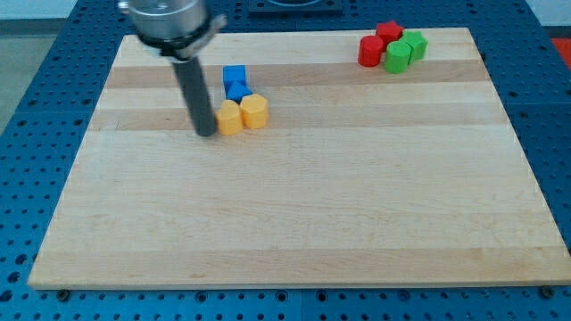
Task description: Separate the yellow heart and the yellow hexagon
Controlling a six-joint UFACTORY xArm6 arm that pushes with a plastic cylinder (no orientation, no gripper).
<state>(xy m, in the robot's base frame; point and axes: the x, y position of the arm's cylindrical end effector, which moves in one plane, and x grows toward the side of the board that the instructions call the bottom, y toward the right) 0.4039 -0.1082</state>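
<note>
Step in hand: lining up to split the yellow pair. Yellow heart (229, 117) and yellow hexagon (255, 111) sit touching, side by side, hexagon on the heart's right in view. My tip (206, 133) is just left of the heart, touching or nearly. Two blue blocks (235, 82) sit just above the heart. No fingers on this rig, nothing held. Next move, I'd judge: get between the pair; pushing from here likely shoves both together.

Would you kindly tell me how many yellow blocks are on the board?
2. The yellow heart sits just right of my tip; the yellow hexagon touches its right side, below the blue blocks. None seems hidden.
</note>
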